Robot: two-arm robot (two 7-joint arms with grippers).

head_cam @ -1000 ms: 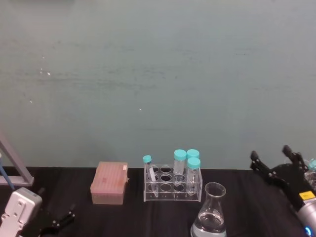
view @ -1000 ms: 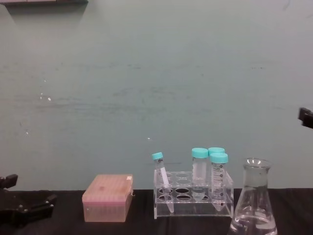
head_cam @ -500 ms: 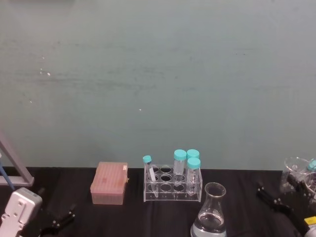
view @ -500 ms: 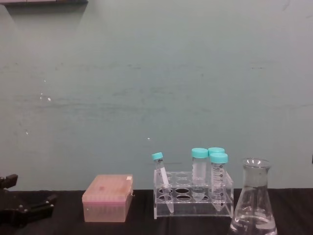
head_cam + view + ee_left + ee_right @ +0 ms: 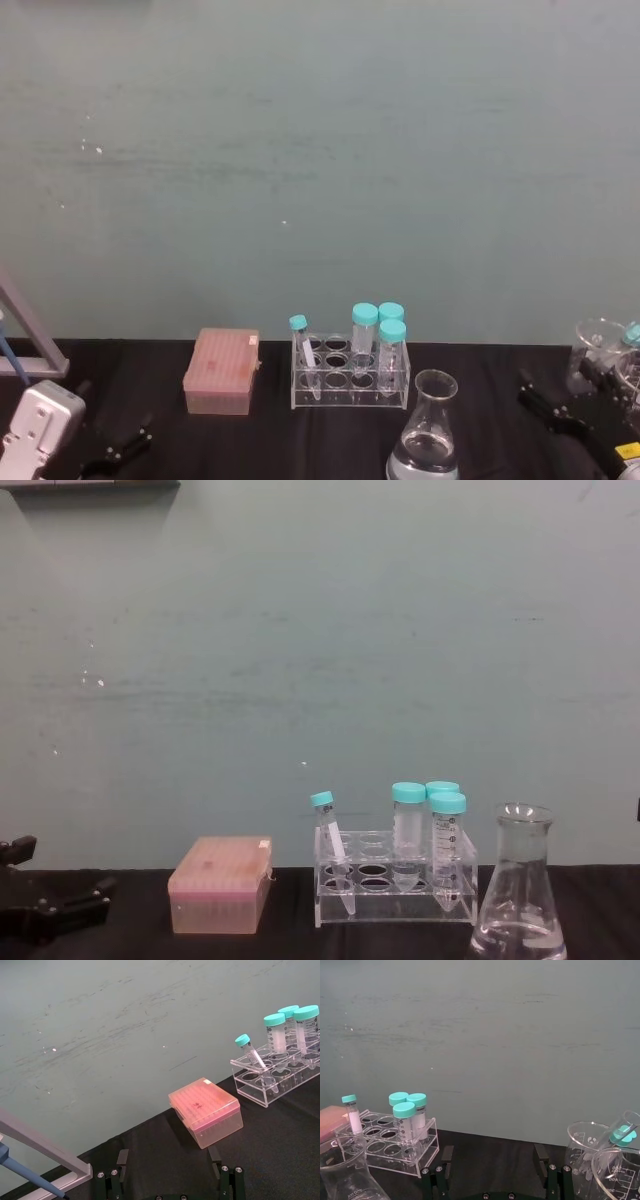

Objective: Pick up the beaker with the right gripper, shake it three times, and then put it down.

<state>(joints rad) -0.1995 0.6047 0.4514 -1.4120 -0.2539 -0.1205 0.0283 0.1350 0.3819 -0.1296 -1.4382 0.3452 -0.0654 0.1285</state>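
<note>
The beaker, a clear conical flask with a little clear liquid, stands upright on the black table in front of the tube rack; it also shows in the chest view and the right wrist view. My right gripper is low at the table's right side, well to the right of the beaker and apart from it. Its jaws are open with nothing between them. My left gripper rests open at the near left, also seen in the chest view.
A clear rack holds several teal-capped tubes just behind the beaker. A pink tip box sits left of the rack. Glass beakers stand close by the right gripper's right. A pipette stand is at the far left.
The right gripper came down from a raised position to low at the table's right, then held nearly still. The beaker and the left arm have not moved.
</note>
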